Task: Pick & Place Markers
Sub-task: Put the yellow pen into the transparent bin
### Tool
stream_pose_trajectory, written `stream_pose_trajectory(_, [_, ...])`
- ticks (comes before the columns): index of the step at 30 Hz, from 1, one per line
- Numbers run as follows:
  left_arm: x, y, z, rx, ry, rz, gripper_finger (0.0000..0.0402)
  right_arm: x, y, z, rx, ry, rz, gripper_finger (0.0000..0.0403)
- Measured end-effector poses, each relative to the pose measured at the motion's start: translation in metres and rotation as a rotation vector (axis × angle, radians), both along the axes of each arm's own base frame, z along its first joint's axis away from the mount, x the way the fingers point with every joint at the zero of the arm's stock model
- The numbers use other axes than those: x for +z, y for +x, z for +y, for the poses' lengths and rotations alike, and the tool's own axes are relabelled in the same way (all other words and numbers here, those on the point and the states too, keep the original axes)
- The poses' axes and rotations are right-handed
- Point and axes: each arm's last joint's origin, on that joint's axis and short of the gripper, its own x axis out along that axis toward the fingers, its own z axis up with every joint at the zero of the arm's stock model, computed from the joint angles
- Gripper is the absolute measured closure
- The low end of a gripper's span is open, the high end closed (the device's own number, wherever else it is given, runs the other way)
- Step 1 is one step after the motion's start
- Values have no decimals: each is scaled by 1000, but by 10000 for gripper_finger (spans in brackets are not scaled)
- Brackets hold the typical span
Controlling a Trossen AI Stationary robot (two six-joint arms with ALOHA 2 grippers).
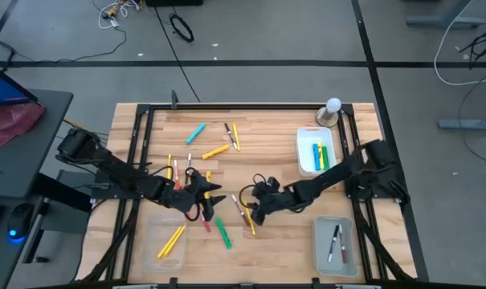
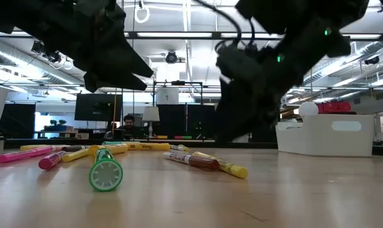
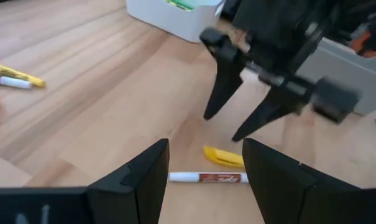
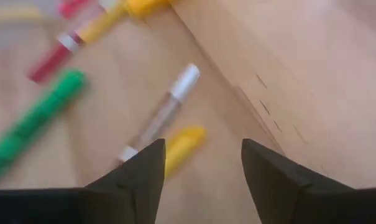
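Right gripper (image 4: 203,171) parted and empty above a white marker (image 4: 160,115) and yellow marker (image 4: 183,147) lying touching, mid-table. Left gripper (image 3: 203,180) also parted, close by. Risk: pinching both markers, or colliding.

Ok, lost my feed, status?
Both grippers open, empty: left, right over white marker and yellow marker. Nothing blocking.
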Motion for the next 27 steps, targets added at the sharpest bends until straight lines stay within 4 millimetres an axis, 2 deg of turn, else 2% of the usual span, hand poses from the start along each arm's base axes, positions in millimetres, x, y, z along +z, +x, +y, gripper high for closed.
stream_pose_trajectory(16, [2, 0, 1, 20, 22, -13, 191, -31, 7, 10, 26, -71, -11, 206])
stream_pose_trajectory(21, [2, 0, 1, 14, 33, -11, 191, -29, 4, 8, 61, -148, 35, 225])
stream_pose_trajectory(27, [2, 0, 1, 15, 35, -11, 191, -12, -5, 3, 93, -247, 84, 244])
